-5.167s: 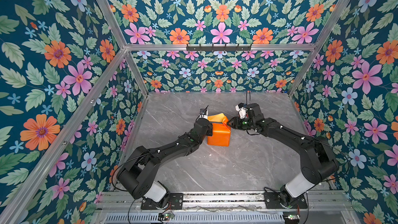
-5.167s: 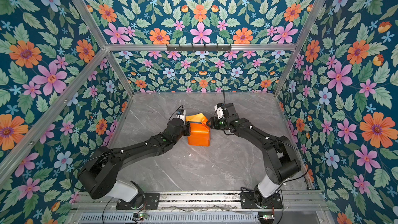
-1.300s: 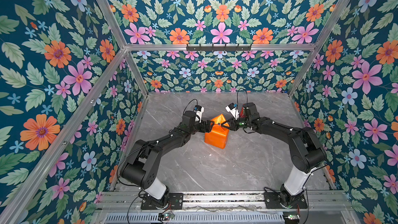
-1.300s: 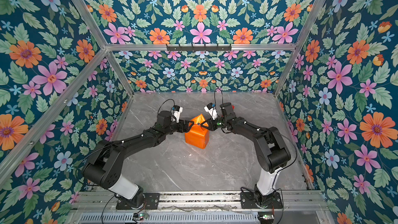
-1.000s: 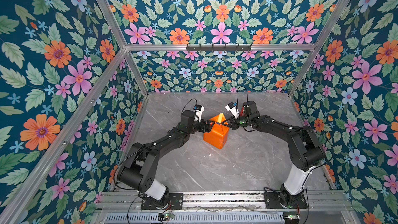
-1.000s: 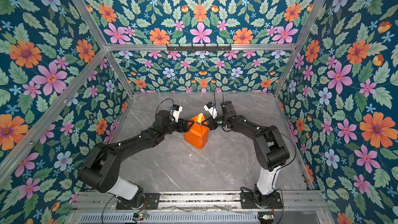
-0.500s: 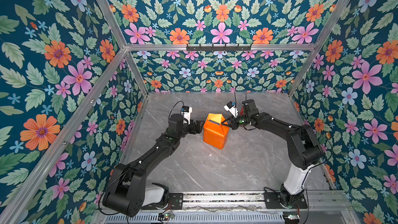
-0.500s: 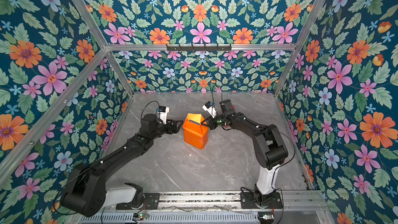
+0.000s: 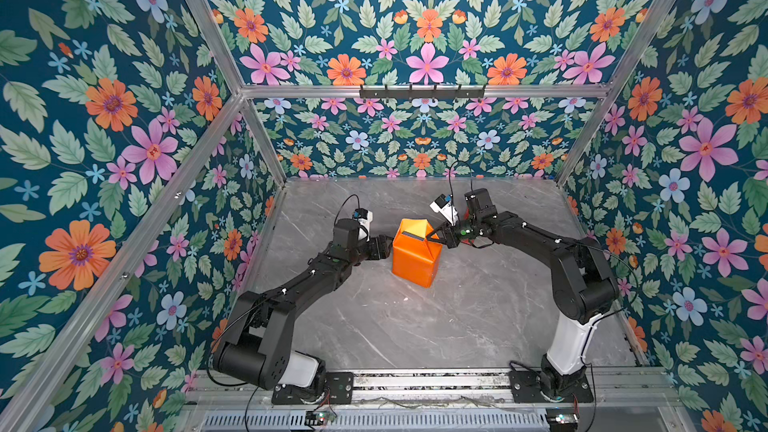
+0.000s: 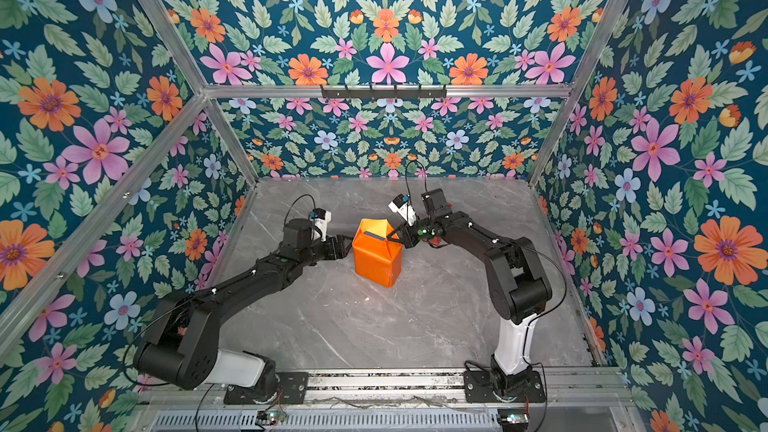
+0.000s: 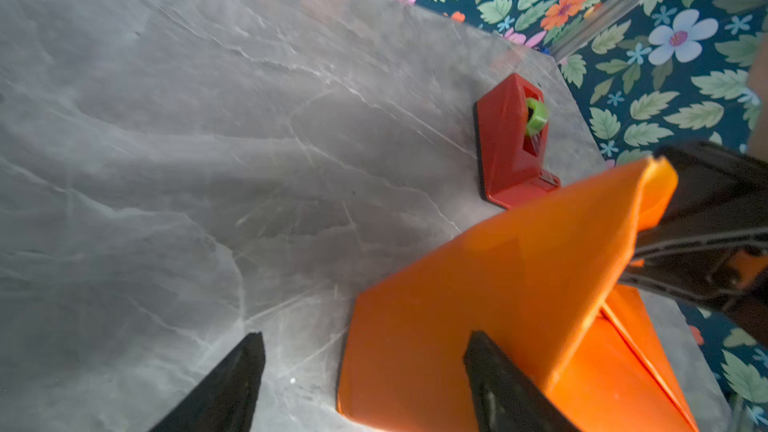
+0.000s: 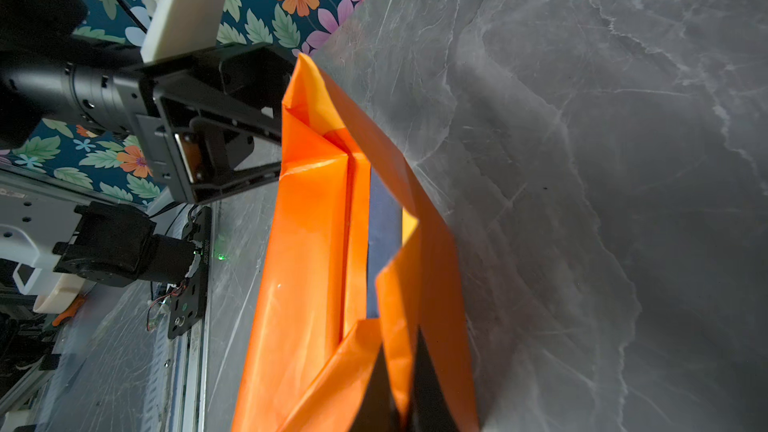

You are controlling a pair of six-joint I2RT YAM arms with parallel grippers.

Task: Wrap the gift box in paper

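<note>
I had the R gripper (image 12: 398, 392) pinched shut on a top flap of the paper (image 9: 415, 259), prob. to hold the fold taut over the box (image 12: 384, 243), stood on end mid table (image 9: 457, 313) w/ a blue strip bare, while the L gripper (image 9: 385, 244) sat open beside it.

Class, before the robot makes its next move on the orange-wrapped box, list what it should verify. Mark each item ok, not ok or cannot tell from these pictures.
1. Flap gripped: the right jaws are shut on a fold of the paper. Ok.
2. The left jaws are open and holding nothing. Ok.
3. Left jaws clear of the paper: they sit close beside it. Contact: cannot tell.
4. Box covered: a navy strip of the box shows between the folds. Not ok.
5. Tape dispenser ready: it stands upright on the table, beyond the package. Ok.
</note>
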